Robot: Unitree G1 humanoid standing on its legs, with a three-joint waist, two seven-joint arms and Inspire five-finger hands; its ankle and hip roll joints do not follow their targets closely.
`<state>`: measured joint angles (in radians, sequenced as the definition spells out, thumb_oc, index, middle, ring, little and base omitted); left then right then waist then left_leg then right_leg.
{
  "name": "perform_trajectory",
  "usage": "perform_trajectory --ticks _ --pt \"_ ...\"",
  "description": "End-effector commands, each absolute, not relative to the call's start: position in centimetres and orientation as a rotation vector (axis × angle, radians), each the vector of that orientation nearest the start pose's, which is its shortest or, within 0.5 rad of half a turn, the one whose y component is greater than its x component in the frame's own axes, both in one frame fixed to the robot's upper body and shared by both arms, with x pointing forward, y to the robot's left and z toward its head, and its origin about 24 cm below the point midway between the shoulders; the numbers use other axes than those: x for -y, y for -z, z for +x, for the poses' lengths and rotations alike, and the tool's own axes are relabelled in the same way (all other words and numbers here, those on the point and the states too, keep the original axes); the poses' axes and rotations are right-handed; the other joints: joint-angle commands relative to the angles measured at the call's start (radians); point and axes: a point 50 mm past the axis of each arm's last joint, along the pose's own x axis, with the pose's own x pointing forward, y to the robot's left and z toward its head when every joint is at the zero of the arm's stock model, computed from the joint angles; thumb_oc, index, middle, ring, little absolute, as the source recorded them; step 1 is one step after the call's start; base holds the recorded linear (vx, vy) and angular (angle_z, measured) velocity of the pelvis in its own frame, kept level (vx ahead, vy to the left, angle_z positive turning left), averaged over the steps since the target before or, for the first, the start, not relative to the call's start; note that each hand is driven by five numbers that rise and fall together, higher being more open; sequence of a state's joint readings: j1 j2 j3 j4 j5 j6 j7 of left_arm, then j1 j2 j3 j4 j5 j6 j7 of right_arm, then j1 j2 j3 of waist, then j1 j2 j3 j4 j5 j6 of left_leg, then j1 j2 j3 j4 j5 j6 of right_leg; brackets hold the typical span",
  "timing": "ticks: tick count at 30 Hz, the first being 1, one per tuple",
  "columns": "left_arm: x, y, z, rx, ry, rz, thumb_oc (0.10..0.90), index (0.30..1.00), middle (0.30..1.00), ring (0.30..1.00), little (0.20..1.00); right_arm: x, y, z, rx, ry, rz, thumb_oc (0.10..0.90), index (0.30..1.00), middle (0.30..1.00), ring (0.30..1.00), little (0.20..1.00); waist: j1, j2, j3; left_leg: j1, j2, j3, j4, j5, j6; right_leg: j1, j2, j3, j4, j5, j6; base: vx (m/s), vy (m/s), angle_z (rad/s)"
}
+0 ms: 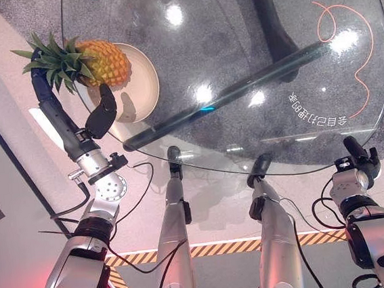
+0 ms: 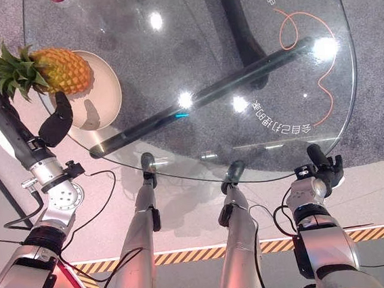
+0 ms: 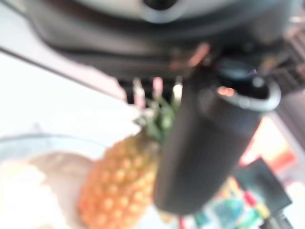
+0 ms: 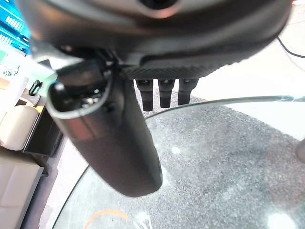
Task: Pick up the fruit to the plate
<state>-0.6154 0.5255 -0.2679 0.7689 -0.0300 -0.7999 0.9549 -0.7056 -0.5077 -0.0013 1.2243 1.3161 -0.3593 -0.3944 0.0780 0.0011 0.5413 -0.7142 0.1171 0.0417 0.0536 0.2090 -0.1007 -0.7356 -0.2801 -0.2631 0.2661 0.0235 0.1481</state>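
Pineapple point(image 1: 106, 62): lying over the far rim of the plate point(image 1: 147, 87), crown sticking out past the tabletop point(image 1: 239, 64) edge.
Left hand point(image 1: 74, 121): fingers reaching along the leafy crown, thumb out over the plate; whether it is gripping, I cannot tell.
Right hand point(image 1: 362, 157): idling at the near tabletop edge, fingers spread open, holding nothing.
Risk: the fruit is sitting off-centre, so letting go here is risking a roll off the rim; the crown could also be snagging the fingers.

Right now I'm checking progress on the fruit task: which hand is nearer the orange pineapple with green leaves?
Left. The left hand is at the orange pineapple, fingers behind its leafy crown, over the cream plate. The right hand hangs at the round glass table's opposite near edge.
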Motion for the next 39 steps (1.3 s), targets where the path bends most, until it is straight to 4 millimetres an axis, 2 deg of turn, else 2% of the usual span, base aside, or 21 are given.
perform_trajectory --ticks 1,7,23,39 --pt "-22.7 -17.0 32.2 0.956 -0.605 0.141 0.800 0.900 0.900 0.900 0.900 37.4 -5.0 29.1 0.035 1.151 0.761 0.800 0.900 0.900 0.900 0.900 0.006 0.014 -0.021 0.015 0.016 -0.029 0.110 -0.137 -0.029 0.028 -0.002 0.000 -0.037 0.060 0.048 0.00 0.000 0.00" --pt "-22.4 -17.1 32.1 0.976 -0.581 0.157 0.800 0.900 0.900 0.900 0.900 37.5 -4.8 29.0 0.033 1.156 0.758 0.800 0.900 0.900 0.900 0.900 0.009 0.018 -0.021 0.025 0.015 -0.032 0.112 -0.138 -0.027 0.038 -0.003 0.004 -0.031 0.056 0.046 0.00 0.000 0.00" --pt "-20.8 -19.0 31.5 1.112 -0.470 0.182 0.800 0.900 0.900 0.900 0.900 37.7 -5.1 28.9 0.037 1.161 0.755 0.800 0.900 0.900 0.900 0.900 0.013 0.027 -0.021 0.033 0.017 -0.026 0.116 -0.142 -0.028 0.045 -0.012 -0.003 -0.025 0.052 0.048 0.00 0.000 0.00" --pt "-21.4 -19.3 31.5 1.090 -0.506 0.167 0.800 0.900 0.900 0.900 0.900 38.2 -5.1 28.6 0.039 1.166 0.748 0.800 0.900 0.900 0.900 0.900 0.015 0.033 -0.021 0.041 0.019 -0.021 0.113 -0.139 -0.030 0.048 -0.019 -0.008 -0.016 0.048 0.050 0.00 0.000 0.00"
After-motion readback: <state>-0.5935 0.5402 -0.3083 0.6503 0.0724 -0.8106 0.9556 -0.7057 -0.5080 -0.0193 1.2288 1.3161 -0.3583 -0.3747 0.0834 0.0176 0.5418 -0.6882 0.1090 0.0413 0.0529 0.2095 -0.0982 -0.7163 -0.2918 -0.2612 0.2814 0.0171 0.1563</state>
